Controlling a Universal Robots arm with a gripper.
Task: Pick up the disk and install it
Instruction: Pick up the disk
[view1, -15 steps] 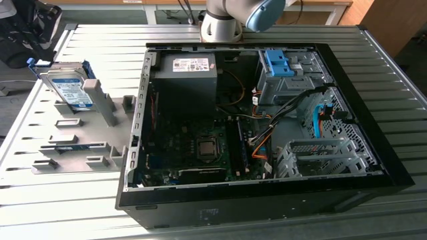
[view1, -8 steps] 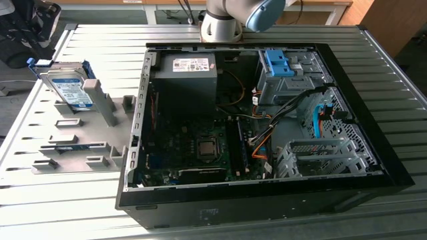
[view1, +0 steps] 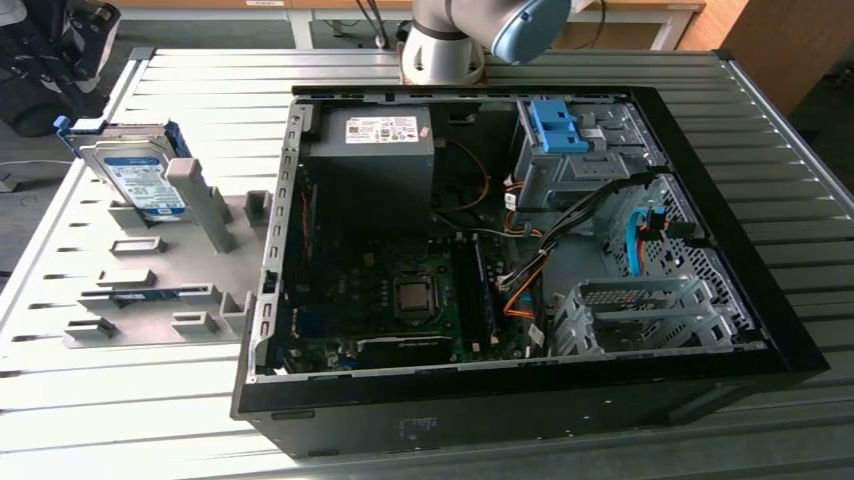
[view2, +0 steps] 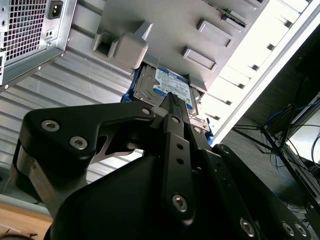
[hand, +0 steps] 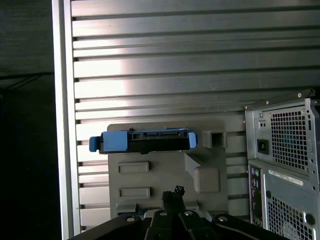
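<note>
My jaws look closed on nothing, well apart from the disk (view1: 134, 180) - it stands on edge in the grey holder (view1: 174, 300) on the bench (view1: 200, 80), beside the open computer case (view1: 747, 330). I'd judge a good grasp needs them spread and squared to the caddy's edges - centred, not skewed.

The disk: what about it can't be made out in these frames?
- Second wrist view: the silver hard drive in its blue plastic caddy is partly hidden, one end by the black gripper, the other by the grey plastic holder.
- First wrist view: the drive is edge-on, so its label face is hidden.
- Exterior view: the robot arm is cut off by the top edge.
</note>
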